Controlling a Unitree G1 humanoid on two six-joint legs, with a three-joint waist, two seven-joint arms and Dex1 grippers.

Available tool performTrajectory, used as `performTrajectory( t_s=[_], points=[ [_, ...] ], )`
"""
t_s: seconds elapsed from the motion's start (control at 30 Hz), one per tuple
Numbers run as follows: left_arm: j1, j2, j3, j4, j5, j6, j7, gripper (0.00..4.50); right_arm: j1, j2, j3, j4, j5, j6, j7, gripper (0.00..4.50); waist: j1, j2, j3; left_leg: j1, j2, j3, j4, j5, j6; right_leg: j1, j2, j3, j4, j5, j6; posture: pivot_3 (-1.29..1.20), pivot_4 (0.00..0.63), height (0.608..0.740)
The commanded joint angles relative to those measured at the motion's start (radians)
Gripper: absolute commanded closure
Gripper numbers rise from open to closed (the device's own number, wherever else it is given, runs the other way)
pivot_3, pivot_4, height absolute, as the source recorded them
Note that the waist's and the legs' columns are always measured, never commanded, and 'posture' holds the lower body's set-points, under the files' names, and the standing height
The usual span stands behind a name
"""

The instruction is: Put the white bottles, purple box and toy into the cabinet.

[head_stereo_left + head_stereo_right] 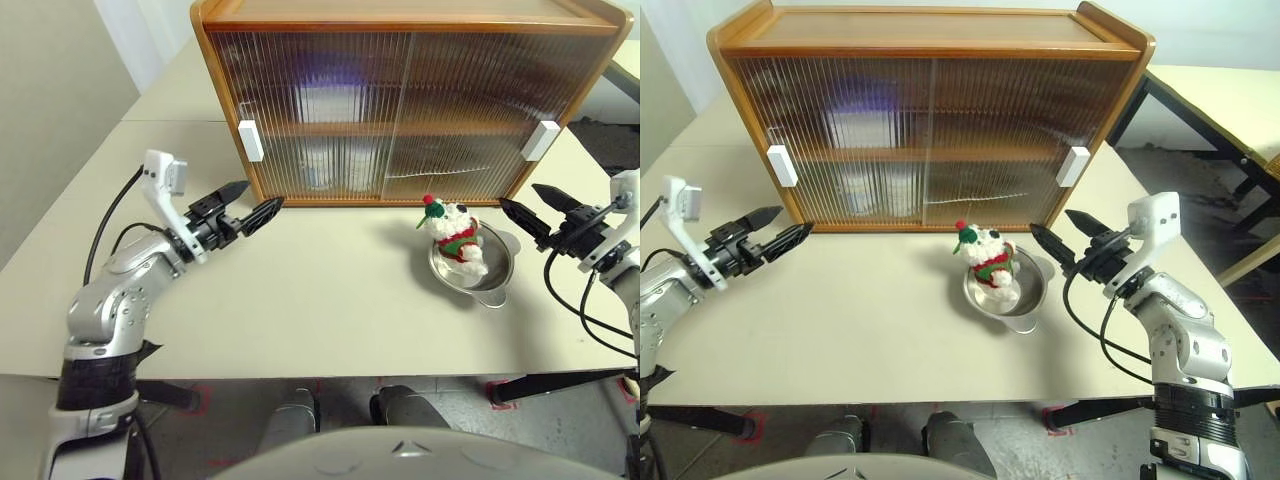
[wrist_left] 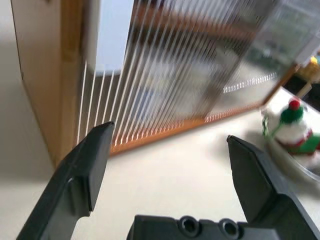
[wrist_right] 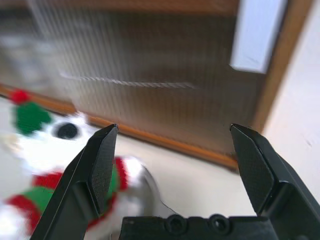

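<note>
Left eye view: both arms level, cabinet-ward

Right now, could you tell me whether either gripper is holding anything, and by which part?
Nothing is held. The left gripper and right gripper are both open and empty; the toy sits untouched in the bowl.

Both arms [image 1: 110, 305] are built of rounded silver-grey metal segments with black joint bands, and loose black cables loop alongside them at the left and right edges of the head views. Each wrist carries a white block-shaped camera mount [image 1: 1152, 218], below which sits a black gripper base showing two round screw heads [image 2: 207, 226] in the wrist views. The left gripper [image 1: 250, 205] and right gripper [image 1: 1063, 232] each have two matte black, tapered, pointed fingers [image 3: 97, 165].
</note>
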Motion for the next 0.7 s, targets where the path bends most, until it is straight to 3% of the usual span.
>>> performTrajectory(
  t_s=[0.03,0.13,0.23,0.37,0.47,0.7],
  points=[
    [0.027,0.04,-0.035,-0.012,0.121,-0.076,-0.001,0.05,-0.007,-0.011,-0.041,0.052,-0.066,-0.036,-0.084,0.0,0.004,0.0,0.0,0.0,0.0,-0.001,0.0,0.0,0.0,0.0,0.0,0.0,0.0,0.0,-0.001,-0.14,0.064,0.74],
    [0.049,0.034,-0.032,-0.001,0.177,-0.17,-0.013,0.05,-0.019,0.013,-0.115,0.095,-0.042,-0.114,-0.113,0.0,0.009,0.0,0.0,0.0,0.001,-0.002,0.0,0.0,0.0,0.0,0.0,0.0,0.0,-0.001,-0.001,-0.15,0.061,0.74],
    [0.099,0.04,0.029,-0.027,0.075,-0.177,-0.122,0.05,-0.029,0.02,-0.173,0.111,0.021,-0.124,-0.075,0.0,0.01,0.0,0.0,0.0,0.001,-0.001,-0.002,-0.001,0.0,-0.002,0.0,0.001,0.0,-0.001,-0.001,-0.15,0.063,0.74],
    [0.142,0.042,0.061,-0.03,0.044,-0.186,-0.167,0.05,-0.039,0.034,-0.159,0.122,0.004,-0.163,-0.055,0.0,0.01,0.0,-0.001,0.0,0.003,0.0,-0.006,-0.002,-0.001,-0.004,0.001,0.001,0.002,-0.003,-0.004,-0.15,0.071,0.74],
    [0.146,0.037,0.061,-0.03,0.055,-0.195,-0.166,0.0,-0.069,0.058,-0.147,0.13,-0.023,-0.199,-0.089,0.56,0.01,0.001,0.0,0.0,0.005,0.0,-0.007,-0.002,-0.002,-0.005,0.004,0.001,0.004,-0.003,-0.005,-0.14,0.077,0.74],
    [0.177,0.033,0.062,-0.041,0.061,-0.211,-0.172,0.0,-0.103,0.071,-0.173,0.137,-0.026,-0.235,-0.172,3.18,0.011,0.001,0.0,0.003,0.006,-0.001,-0.007,-0.002,-0.002,-0.005,0.005,0.001,0.01,-0.003,-0.004,-0.14,0.086,0.74]
  ],
)
